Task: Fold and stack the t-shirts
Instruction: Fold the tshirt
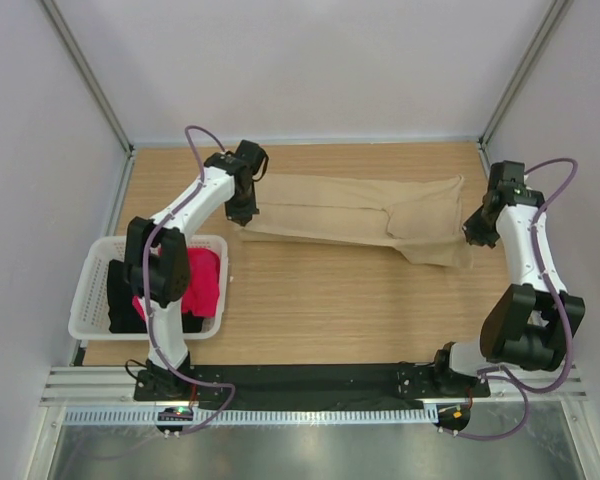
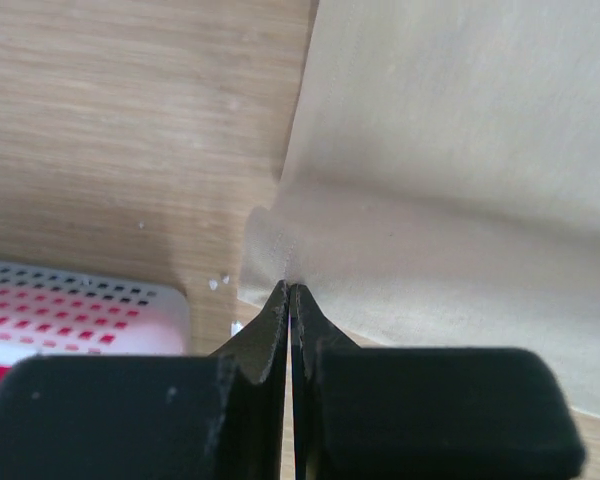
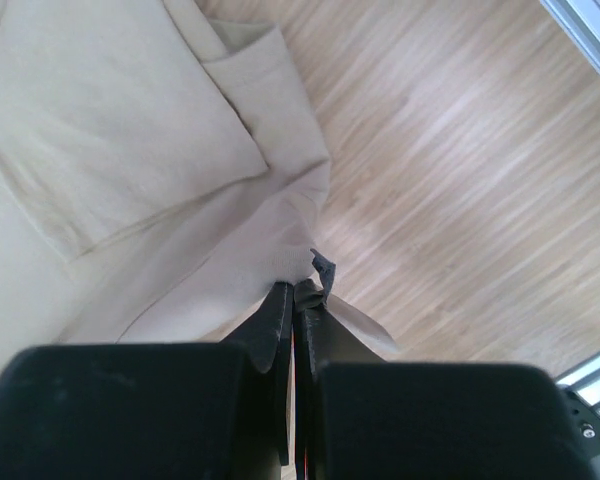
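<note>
1. Basket [image 1: 92,290] on table [image 1: 320,310], left edge; two t-shirts [image 1: 202,278] inside, red-pink one on top of black one.
2. Spread t-shirt [image 1: 350,215] lies behind-right of basket.
3. Left gripper [image 1: 242,215] at its basket-side end, right gripper [image 1: 472,235] at far end.

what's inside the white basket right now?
A red-pink shirt and a black shirt, bunched in the basket. The left arm covers the middle; anything under it or beneath the shirts is hidden.
</note>
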Tool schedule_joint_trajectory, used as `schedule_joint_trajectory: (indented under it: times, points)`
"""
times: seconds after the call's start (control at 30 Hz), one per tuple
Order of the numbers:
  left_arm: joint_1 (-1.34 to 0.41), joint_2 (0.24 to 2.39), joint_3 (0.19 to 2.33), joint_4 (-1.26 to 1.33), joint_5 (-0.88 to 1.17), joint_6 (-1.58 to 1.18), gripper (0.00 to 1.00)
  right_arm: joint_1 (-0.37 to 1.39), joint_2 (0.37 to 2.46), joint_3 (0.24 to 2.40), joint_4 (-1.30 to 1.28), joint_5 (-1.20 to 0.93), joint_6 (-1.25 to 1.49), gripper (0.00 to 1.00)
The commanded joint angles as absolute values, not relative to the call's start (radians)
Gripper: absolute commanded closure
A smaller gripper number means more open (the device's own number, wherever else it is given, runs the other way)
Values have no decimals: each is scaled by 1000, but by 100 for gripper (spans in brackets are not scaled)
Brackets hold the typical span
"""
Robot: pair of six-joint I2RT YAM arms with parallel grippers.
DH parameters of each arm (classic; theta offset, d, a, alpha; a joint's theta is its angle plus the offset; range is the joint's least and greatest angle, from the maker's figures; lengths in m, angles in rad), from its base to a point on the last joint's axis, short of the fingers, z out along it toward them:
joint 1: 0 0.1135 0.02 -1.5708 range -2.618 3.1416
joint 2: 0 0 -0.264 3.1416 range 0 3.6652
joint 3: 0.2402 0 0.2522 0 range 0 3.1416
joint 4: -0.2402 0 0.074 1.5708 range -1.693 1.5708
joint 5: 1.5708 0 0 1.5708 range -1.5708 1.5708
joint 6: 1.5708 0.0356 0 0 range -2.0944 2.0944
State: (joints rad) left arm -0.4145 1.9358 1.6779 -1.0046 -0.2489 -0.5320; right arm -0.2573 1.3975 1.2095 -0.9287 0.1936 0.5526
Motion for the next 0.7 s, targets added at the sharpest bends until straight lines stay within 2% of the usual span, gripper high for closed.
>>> schedule_joint_trajectory:
  times: [0.0, 0.67]
  points:
    - [-397, 2006, 1775, -1040, -216, -491, 99, -256, 1459, 1282, -870, 153, 523, 99]
    - [-371, 2238, 2135, -1134, -213, -494, 100, -255, 1724, 1522, -811, 101, 534, 99]
